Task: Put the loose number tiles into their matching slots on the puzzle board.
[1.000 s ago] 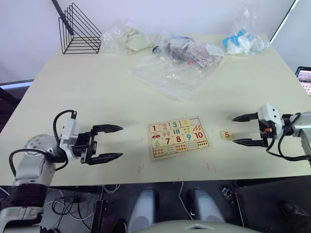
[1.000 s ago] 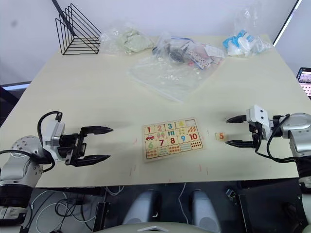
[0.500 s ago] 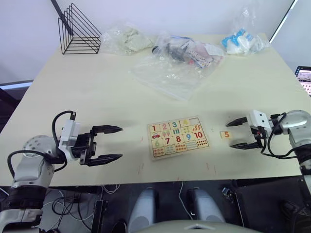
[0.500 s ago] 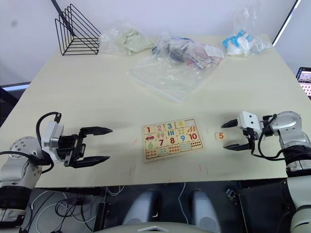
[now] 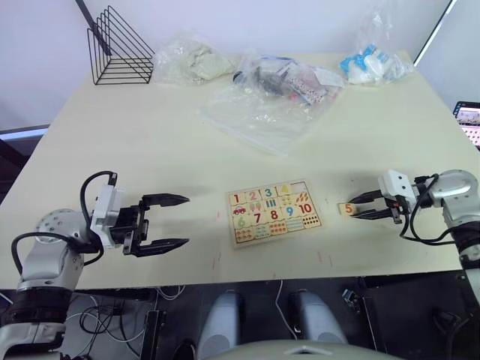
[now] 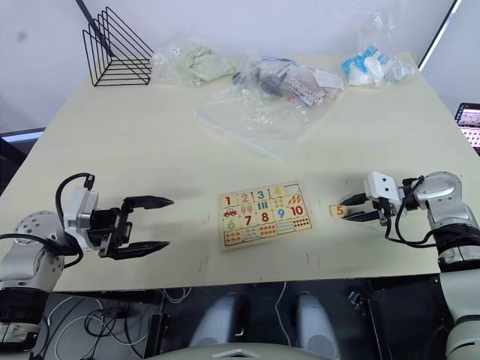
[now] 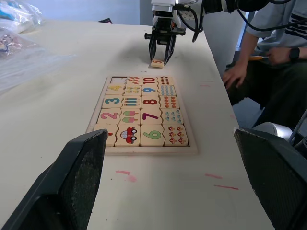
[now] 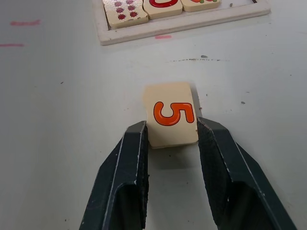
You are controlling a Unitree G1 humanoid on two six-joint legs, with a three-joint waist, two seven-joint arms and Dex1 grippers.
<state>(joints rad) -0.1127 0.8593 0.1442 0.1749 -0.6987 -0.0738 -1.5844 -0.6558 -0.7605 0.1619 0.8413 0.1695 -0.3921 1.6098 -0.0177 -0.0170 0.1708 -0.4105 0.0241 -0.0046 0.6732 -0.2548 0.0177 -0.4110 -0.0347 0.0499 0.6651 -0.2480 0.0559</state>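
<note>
The puzzle board (image 5: 274,212) lies flat near the table's front middle. Tiles 1 to 4 sit in its top row, and the end slot (image 7: 119,79) beside the 4 is a bare recess. One loose number tile (image 5: 348,209), light wood with an orange 5, lies on the table to the right of the board. My right gripper (image 8: 171,127) is down at the tile (image 8: 170,115), one black finger against each side. My left gripper (image 5: 186,220) hovers open to the left of the board, with nothing between its fingers.
A black wire rack (image 5: 120,49) stands at the far left corner. Clear plastic bags (image 5: 277,90) with small items lie across the back, and another bag (image 5: 371,64) sits at the far right. A seated person (image 7: 268,52) is beyond the table's front edge, toward the right.
My right gripper has moved down to the 5 tile and closed its fingers from wide open onto the tile's sides. The left arm has not moved.
</note>
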